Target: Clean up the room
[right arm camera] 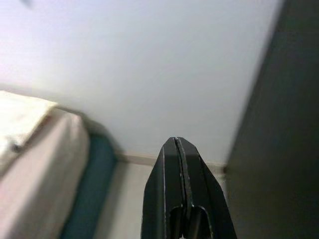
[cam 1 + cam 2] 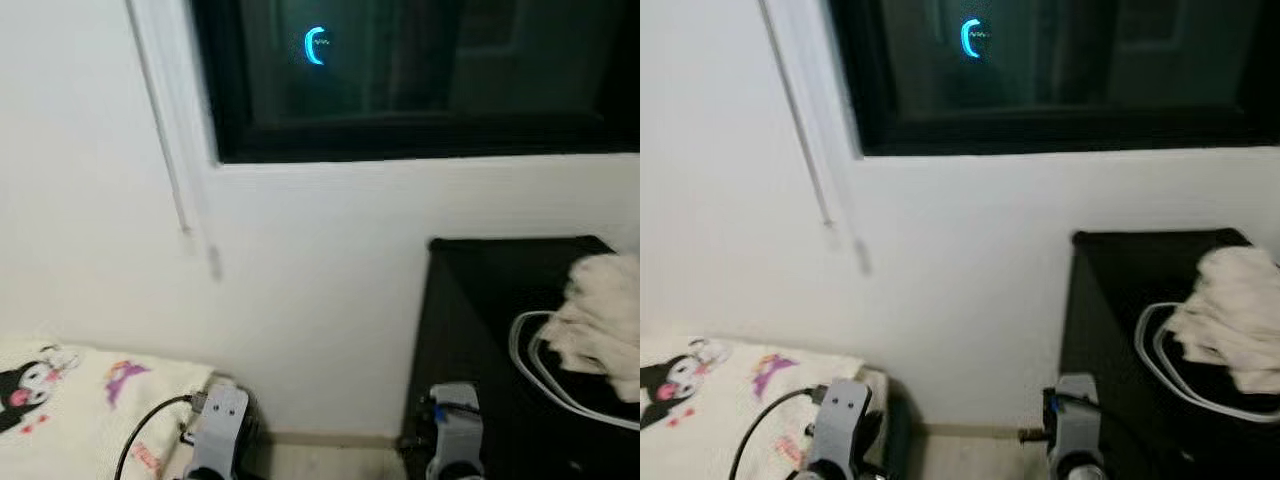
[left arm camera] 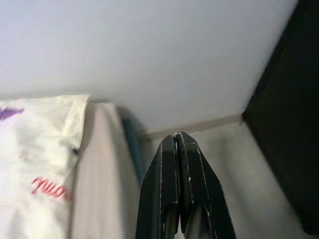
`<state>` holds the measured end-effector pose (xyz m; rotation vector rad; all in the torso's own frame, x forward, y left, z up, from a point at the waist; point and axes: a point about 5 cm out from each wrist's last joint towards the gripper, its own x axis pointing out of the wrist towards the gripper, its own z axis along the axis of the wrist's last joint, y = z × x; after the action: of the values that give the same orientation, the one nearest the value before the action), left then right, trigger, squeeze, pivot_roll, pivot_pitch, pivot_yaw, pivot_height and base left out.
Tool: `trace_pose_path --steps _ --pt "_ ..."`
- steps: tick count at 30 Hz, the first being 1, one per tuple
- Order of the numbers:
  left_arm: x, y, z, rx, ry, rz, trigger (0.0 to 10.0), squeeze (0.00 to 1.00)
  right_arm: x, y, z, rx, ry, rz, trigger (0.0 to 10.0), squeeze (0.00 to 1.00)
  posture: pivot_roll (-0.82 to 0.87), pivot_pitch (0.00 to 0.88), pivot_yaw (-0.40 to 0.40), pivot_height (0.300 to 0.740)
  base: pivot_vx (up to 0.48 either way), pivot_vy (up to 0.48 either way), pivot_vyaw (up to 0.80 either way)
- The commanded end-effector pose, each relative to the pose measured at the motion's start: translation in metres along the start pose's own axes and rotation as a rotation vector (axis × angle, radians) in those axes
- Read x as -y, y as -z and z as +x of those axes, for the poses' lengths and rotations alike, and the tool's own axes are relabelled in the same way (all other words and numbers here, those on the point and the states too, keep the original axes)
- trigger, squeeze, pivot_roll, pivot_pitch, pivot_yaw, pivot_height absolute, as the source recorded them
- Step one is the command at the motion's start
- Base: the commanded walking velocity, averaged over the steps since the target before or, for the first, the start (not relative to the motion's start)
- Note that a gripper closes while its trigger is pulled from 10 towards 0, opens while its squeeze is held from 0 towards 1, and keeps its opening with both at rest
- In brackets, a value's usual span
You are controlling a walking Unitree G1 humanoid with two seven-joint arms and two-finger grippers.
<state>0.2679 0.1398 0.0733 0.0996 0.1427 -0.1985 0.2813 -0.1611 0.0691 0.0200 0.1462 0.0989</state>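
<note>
From the head camera's left eye, the robot faces a plain white wall with a dark, black-framed window above; a small blue curved light glows in the glass. On the robot's left lies a cream bed sheet printed with cartoon figures. On its right stands a tall black cabinet, and on top sit a crumpled cream cloth and a looped white cable, touching each other. Both silver wrists show low at the bottom edge.

The right eye repeats this scene, with a strip of pale floor between bed and cabinet.

From the left wrist, the left gripper has its two black fingers pressed together, holding nothing, pointing at the skirting board between bed and cabinet.

From the right wrist, the right gripper is likewise clenched and empty, aimed at the same gap.

The likely items to tidy are the cloth and cable on the cabinet. To do this well, I judge the right arm should lift, spread its fingers, and take the cloth from above, clear of the cable.
</note>
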Motion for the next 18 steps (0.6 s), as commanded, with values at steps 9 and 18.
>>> trace_pose_path --steps 9,18 --pt "0.0015 0.0053 -0.0023 -0.013 0.007 0.011 10.0 0.0 0.0003 0.006 -0.0023 -0.03 -0.007 -0.02 10.0 0.0 -0.1 0.104 0.037 0.74 0.0 0.0 0.0" --pt "0.0063 0.0116 -0.0056 -0.041 0.025 0.018 10.0 0.0 -0.0017 0.0085 -0.004 -0.042 -0.032 -0.058 10.0 0.0 -0.1 0.1 0.037 0.74 0.0 0.0 0.28"
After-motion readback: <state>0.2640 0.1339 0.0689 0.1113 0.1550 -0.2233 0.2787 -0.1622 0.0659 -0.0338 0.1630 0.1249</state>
